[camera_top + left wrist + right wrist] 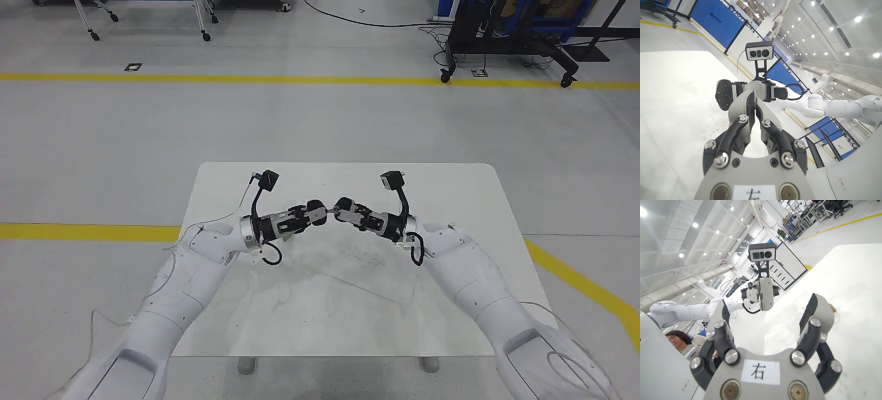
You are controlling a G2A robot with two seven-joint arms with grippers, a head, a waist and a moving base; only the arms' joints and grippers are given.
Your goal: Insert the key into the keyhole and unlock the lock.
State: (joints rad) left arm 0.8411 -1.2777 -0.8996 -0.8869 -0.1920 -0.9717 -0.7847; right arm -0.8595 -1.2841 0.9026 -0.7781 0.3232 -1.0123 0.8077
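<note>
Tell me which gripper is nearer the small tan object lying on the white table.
Left. The left gripper hangs over the small tan object, which lies on the table; the open right gripper sits farther off, opposite.

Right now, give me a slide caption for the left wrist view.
Left gripper shut, tips facing the open right gripper above the white table.

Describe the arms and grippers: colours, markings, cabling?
The left arm and right arm are glossy white rounded segments. The left gripper and right gripper have grey fingers with black textured pads, black linkages, silver bolts and a white label with a black character. A black cable loops at each wrist, beside a bracket-mounted camera.
</note>
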